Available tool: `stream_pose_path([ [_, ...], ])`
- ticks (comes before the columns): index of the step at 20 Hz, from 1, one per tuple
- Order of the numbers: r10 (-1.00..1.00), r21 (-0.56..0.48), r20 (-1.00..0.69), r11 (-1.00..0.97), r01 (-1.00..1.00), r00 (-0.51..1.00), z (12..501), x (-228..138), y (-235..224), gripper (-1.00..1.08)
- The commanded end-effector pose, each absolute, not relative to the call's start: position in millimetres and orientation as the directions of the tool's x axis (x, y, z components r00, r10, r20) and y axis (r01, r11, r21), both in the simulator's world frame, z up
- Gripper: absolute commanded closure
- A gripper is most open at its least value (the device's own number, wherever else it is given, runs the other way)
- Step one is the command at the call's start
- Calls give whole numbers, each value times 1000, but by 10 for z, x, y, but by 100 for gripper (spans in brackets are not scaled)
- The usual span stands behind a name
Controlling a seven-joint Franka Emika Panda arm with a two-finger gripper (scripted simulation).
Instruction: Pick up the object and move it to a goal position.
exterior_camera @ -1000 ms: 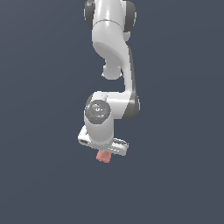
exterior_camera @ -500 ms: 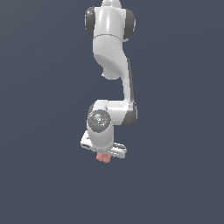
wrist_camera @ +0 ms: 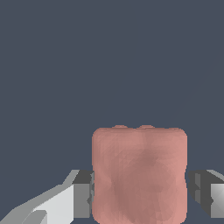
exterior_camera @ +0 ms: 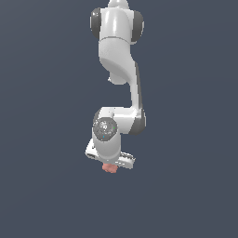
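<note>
Hand (exterior_camera: 110, 163) clamped on pink block (wrist_camera: 139, 175), one finger (wrist_camera: 83, 194) against each side. Exterior view: block (exterior_camera: 110, 168) protrudes below hand, upper part hidden. Wrist view: fingers cut off by frame edge.

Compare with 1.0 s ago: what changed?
The arm's upper links stayed about where they were; the gripper barely shifted, slightly lower. The block has been taken: it is now clamped between the fingers.

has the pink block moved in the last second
No. In the exterior view the pink block, clamped in the gripper, has stayed in the same place; there is no fixed landmark besides the frame.
</note>
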State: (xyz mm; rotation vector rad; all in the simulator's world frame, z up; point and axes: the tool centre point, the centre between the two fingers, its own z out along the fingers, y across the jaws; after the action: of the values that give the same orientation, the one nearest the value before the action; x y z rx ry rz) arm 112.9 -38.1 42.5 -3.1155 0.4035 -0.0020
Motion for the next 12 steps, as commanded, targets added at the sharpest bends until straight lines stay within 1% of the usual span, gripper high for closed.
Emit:
stream_pose_path([
  [1, -255, 0, 0, -967, -255, 967, 417, 1126, -380, 108],
  [7, -255, 0, 0, -967, -255, 967, 427, 1122, -385, 108],
  [12, -255, 0, 0, -967, -255, 967, 530, 1090, -448, 108],
])
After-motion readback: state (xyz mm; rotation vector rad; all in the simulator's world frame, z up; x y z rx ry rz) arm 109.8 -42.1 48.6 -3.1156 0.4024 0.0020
